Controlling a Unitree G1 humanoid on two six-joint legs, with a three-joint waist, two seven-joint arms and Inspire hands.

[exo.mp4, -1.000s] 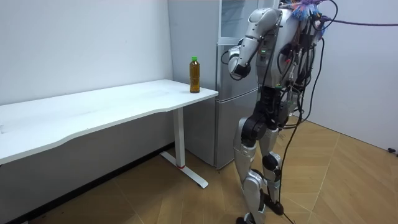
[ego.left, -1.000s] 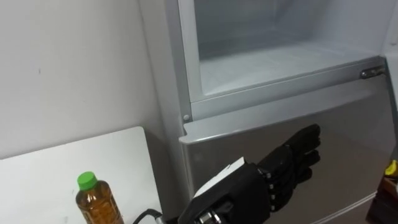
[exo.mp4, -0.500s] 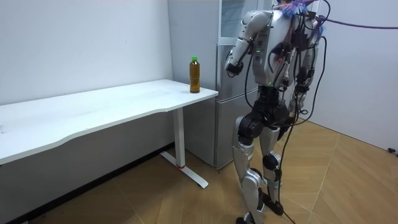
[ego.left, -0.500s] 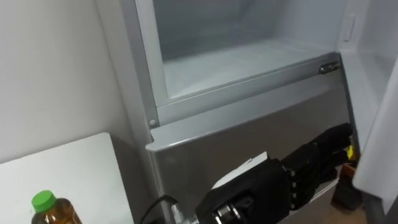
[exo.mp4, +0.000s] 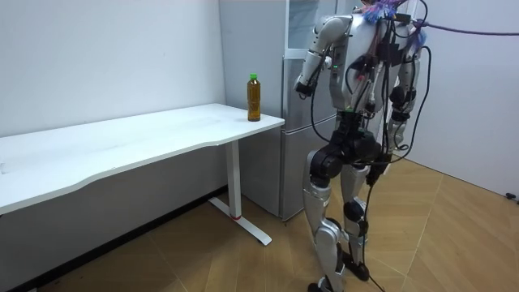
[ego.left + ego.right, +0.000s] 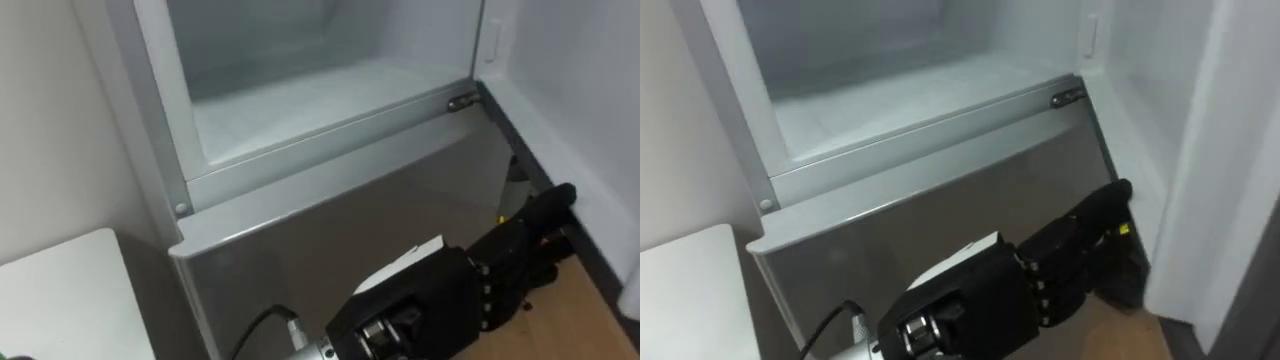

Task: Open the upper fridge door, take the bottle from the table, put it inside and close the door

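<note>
Left hand [image 6: 503,272] well apart from bottle [image 5: 254,98]

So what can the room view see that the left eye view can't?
The room view has the bottle standing on the white table near the fridge, with the robot standing at the fridge. The left eye view looks into the open upper compartment. Both have the fridge and the table; only the left eye view shows the left hand, fingers straight.

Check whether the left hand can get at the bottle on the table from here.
Probably, though not as posed: the left hand is stretched open before the lower fridge door, while the bottle stands on the table to its left. Nothing lies between them.
</note>
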